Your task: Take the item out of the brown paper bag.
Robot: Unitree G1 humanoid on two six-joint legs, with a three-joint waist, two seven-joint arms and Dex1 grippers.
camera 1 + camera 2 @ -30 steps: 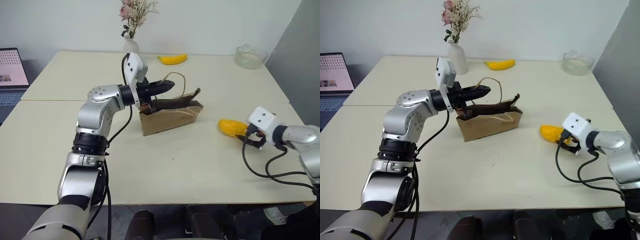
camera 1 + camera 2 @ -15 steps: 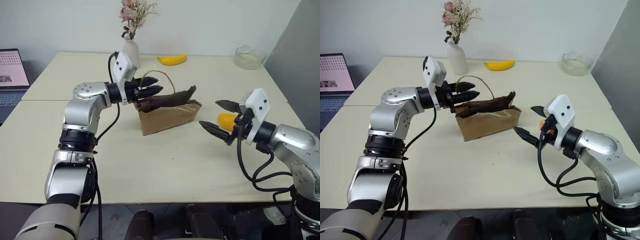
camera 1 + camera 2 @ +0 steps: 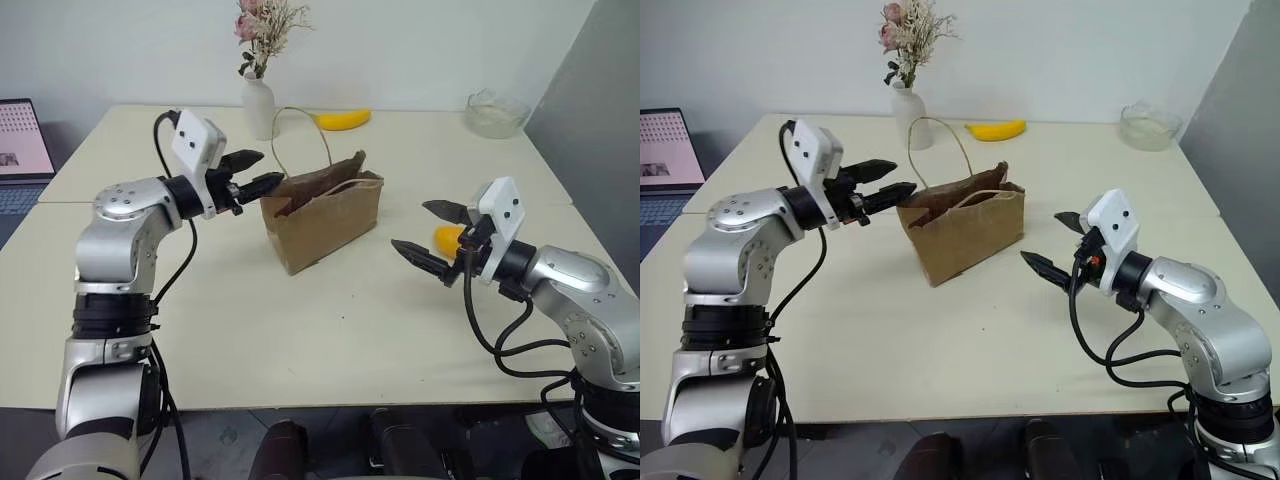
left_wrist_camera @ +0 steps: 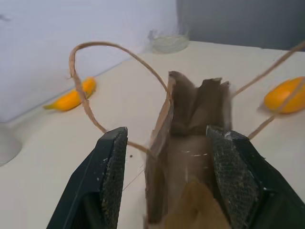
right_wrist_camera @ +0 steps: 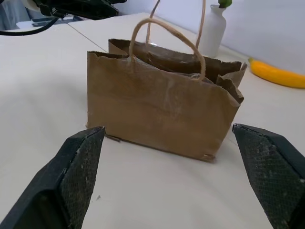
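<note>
A brown paper bag point(image 3: 322, 222) of crumpled kraft paper is standing upright near the middle of a pale, smooth bench point(image 3: 300, 340), its 2 thin tan cord handles point(image 3: 300, 135) looping up above the open mouth. The left end effector point(image 3: 252, 173) is hovering level just beside the bag's upper left edge, its 2 black fingers spread apart and gripping nothing. The left wrist view is looking along those textured fingers point(image 4: 113, 183) into the bag's open top, where creased paper walls are showing; what lies at the bottom cannot be made out.

The right end effector point(image 3: 1052, 243) is pointing toward the bag's right side with a clear gap of bench between them, its fingers spread very wide and empty. Its wrist view is facing the bag's broad wrinkled side point(image 5: 157, 114) between the 2 rough finger pads point(image 5: 78, 176).

The item point(image 3: 450, 240), small, rounded and orange-yellow, is lying out on the bench to the right of the bag, partly hidden behind the right end effector.

At the far edge, a white vase point(image 3: 258, 103) of dried flowers, a long curved yellow banana point(image 3: 343, 120) and a clear glass bowl point(image 3: 496, 112) are sitting well apart. A laptop point(image 3: 22, 150) is showing at the far left.
</note>
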